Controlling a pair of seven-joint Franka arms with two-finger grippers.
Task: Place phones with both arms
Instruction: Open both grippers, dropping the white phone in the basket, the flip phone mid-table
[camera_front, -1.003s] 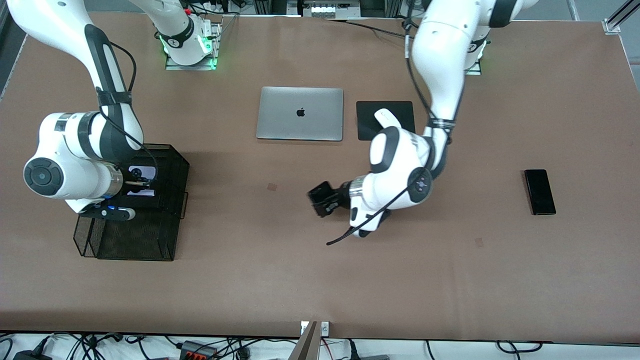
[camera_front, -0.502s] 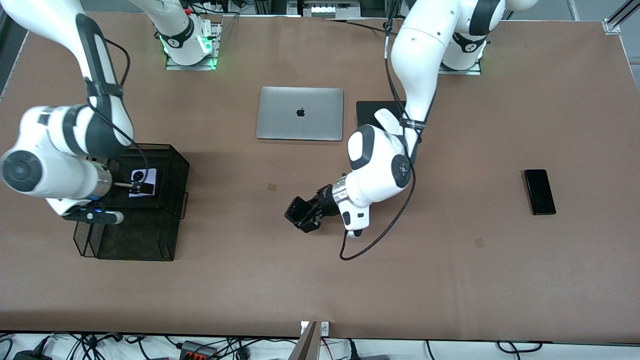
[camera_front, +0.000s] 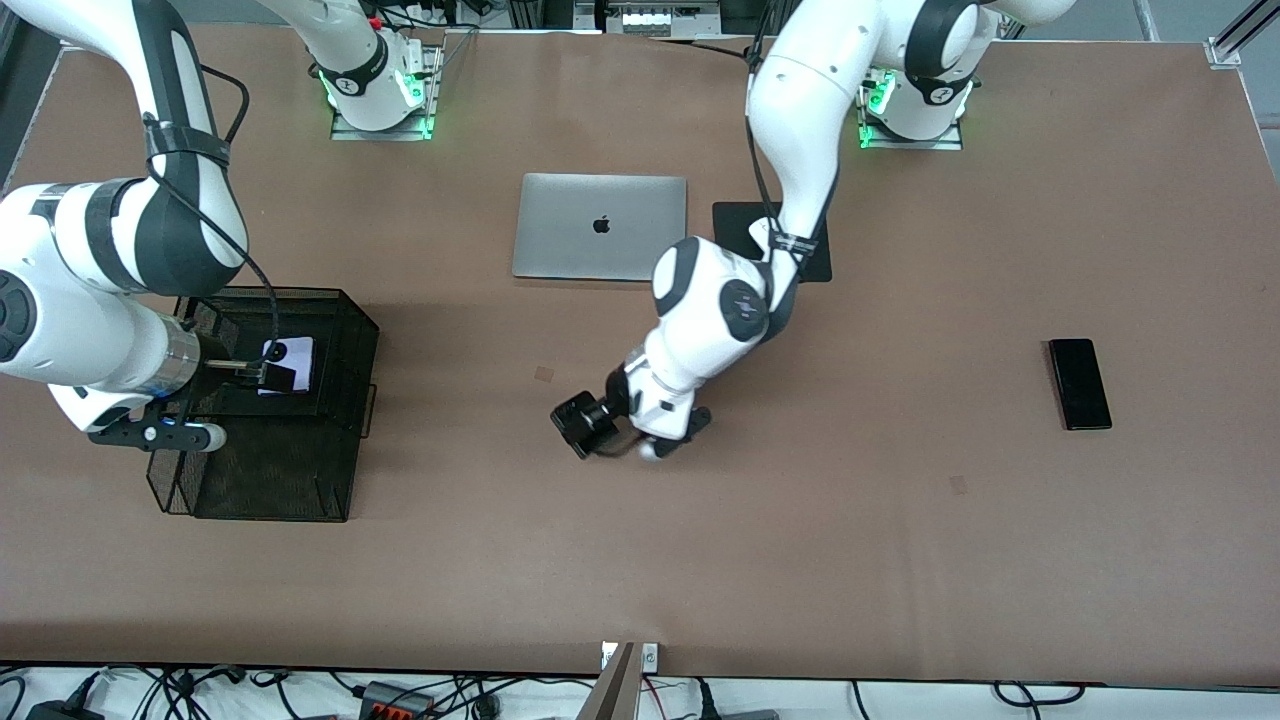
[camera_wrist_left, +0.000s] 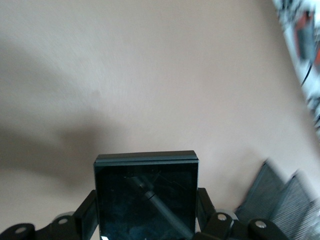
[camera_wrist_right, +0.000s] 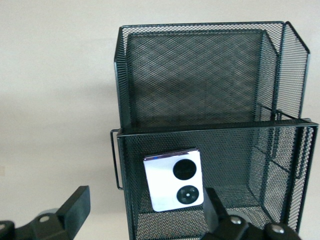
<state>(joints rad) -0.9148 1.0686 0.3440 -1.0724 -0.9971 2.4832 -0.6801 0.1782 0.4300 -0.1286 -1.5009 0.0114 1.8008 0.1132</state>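
1. The lilac-white phone (camera_wrist_right: 174, 180) is lying flat in the upper tier of the black mesh basket (camera_front: 340, 400), its two round black lenses facing up, at the right arm's end of the table.
2. The right gripper (camera_wrist_right: 145, 212) is hanging over that basket with its fingers spread wide and gripping nothing; the phone is lying apart from both fingers.
3. The squarish black phone (camera_wrist_left: 146, 197) is sitting clamped between the fingers of the left gripper (camera_front: 585, 425), which is closed on its two side edges, over the bare middle of the table.
4. The longer black slab phone (camera_front: 1080, 383) is lying flat on the table toward the left arm's end, well apart from both grippers.
5. A closed silver laptop (camera_front: 600, 227) is resting farther from the front camera than the left gripper, with a black mouse pad (camera_front: 735, 225) just beside it toward the left arm's end.
6. A white computer mouse (camera_front: 765, 232) is sitting on that pad, mostly hidden by the left arm.
7. The brown table (camera_front: 900, 560) is carrying all of this.
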